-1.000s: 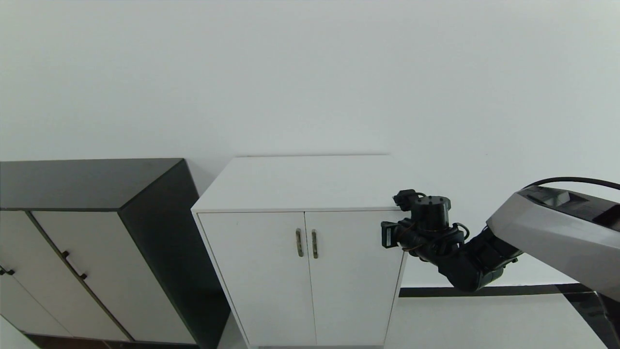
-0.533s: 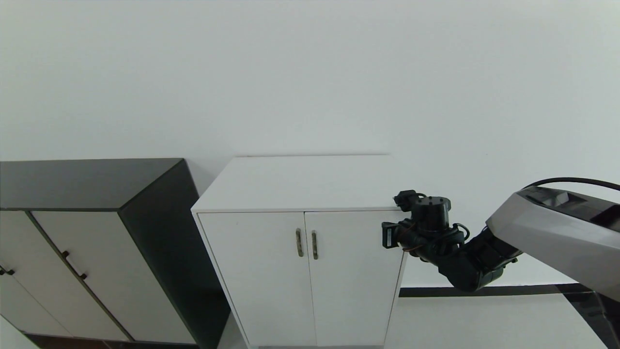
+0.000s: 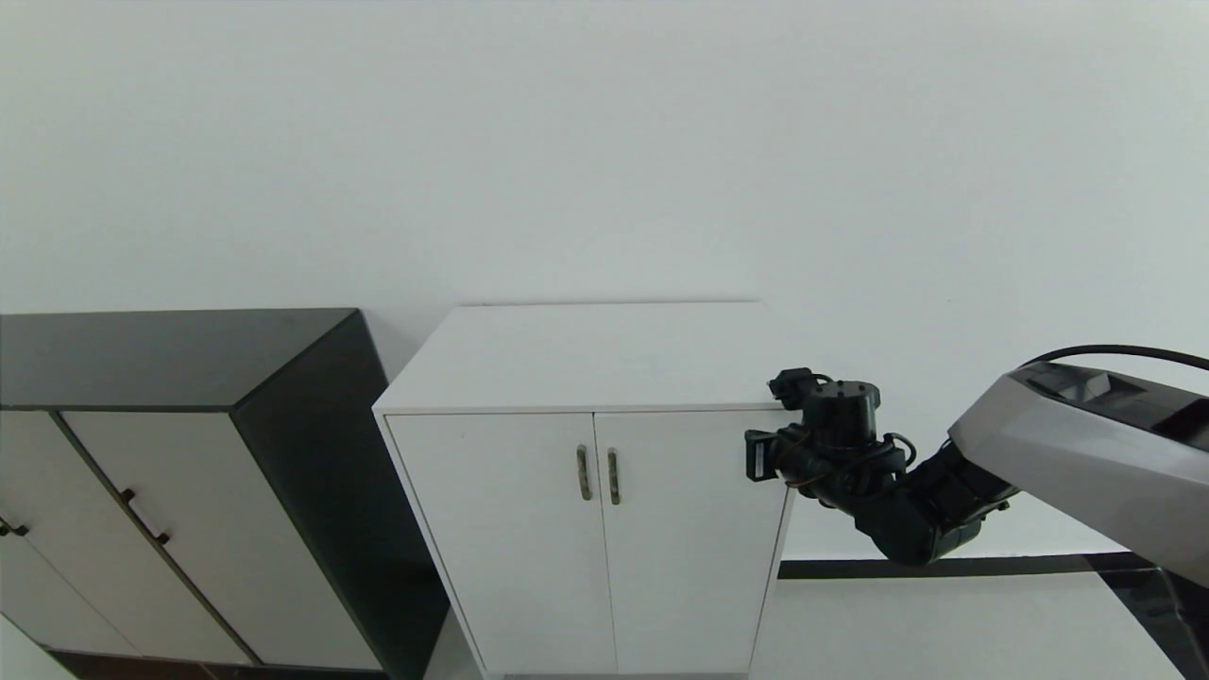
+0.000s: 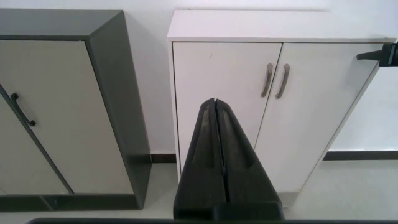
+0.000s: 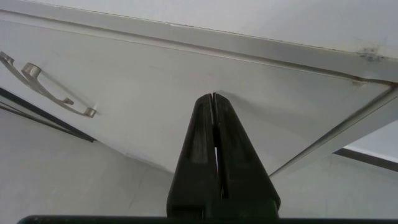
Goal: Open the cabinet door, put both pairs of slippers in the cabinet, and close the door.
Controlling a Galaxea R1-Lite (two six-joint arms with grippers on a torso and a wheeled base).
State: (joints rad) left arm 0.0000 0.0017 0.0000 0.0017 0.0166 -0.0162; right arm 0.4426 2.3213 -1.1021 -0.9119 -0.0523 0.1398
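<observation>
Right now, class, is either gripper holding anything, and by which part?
Nothing is held: left gripper and right gripper are both shut and empty, near the closed cabinet.

Smooth matt white cabinet [image 3: 510, 538], metal handles [image 3: 584, 472]

cabinet [image 3: 586, 491] right of neighbouring unit [image 3: 189, 491] | right end effector [image 5: 214, 99] at cabinet's right edge

The right arm [image 3: 1067, 444] has a smooth grey shell on its large link, with a dark recessed panel on top. A black cable [image 3: 1115, 351] arcs over this shell. The wrist [image 3: 850, 463] is a chain of black cylindrical joints carrying thin exposed wires and a small boxy module. The left hand [image 4: 216, 101] and right hand [image 5: 213, 96] each have two matte black tapered fingers [image 4: 202, 143], meeting as a wedge.
</observation>
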